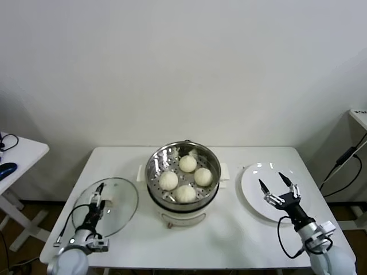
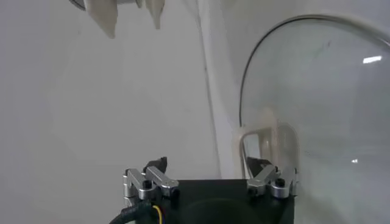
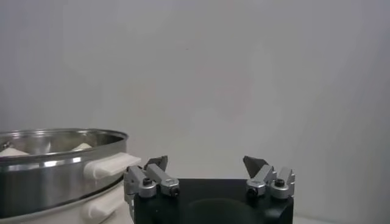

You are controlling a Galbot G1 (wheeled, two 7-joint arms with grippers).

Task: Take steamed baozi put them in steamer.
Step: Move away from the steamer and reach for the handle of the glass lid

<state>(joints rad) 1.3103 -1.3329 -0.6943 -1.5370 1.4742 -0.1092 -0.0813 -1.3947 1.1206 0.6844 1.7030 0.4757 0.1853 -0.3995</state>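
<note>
Four steamed baozi (image 1: pixel 184 178) sit on the perforated tray inside the steamer (image 1: pixel 153 161), mid-tabletop (image 1: pixel 229 229); loading looks complete. Plate (image 1: pixel 252 197) bare. Right pincer (image 1: pixel 274 185) released above it; left pincer (image 1: pixel 101 193) released over the glass lid (image 1: pixel 123 203), set aside for access.

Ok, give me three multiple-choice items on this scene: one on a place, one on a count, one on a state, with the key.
1. Where does the round glass lid lie?
A. on the steamer
B. on the white table, on the robot's left
C. on the flat white plate

2. How many cream-white round baozi sit in the shiny steel steamer?
A. two
B. three
C. four

3. How is the right gripper?
A. jaws open, empty
B. shut on a baozi
C. shut on the lid

Key: B, the lid lies flat beside the left gripper; C, four buns on the perforated tray; A, jaws spread above the plate.
</note>
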